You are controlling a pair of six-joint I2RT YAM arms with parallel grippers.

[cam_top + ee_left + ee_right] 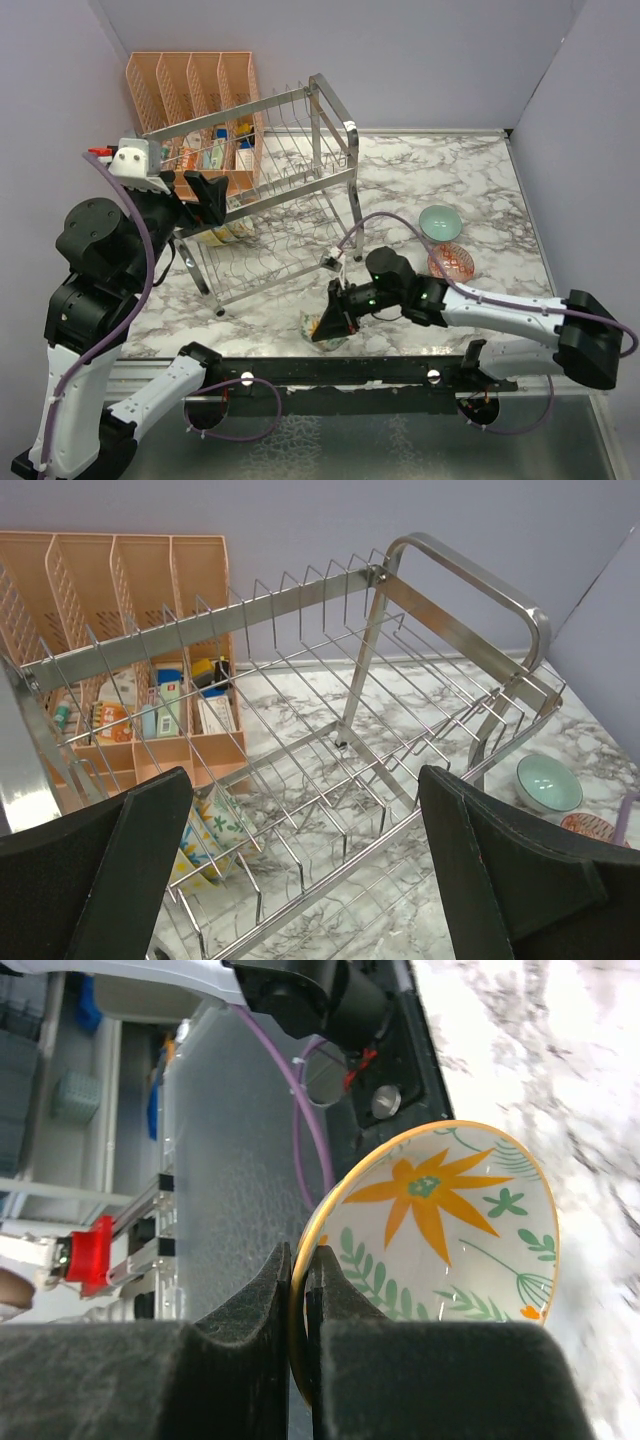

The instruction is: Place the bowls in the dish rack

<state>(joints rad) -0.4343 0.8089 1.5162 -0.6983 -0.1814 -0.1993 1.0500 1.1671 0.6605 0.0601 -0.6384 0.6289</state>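
Transport of one bowl looks to be the step in hand. On the marble surface the dish rack stands toward ten o'clock in the top view. The left end effector hangs over its upper tier, spread wide and empty. The right end effector, at six o'clock, pinches the rim of the orange-flower bowl, tilted on edge. Next, it likely needs carrying toward eleven o'clock and slotting into the rack. A teal bowl and a red-orange bowl wait at three o'clock.
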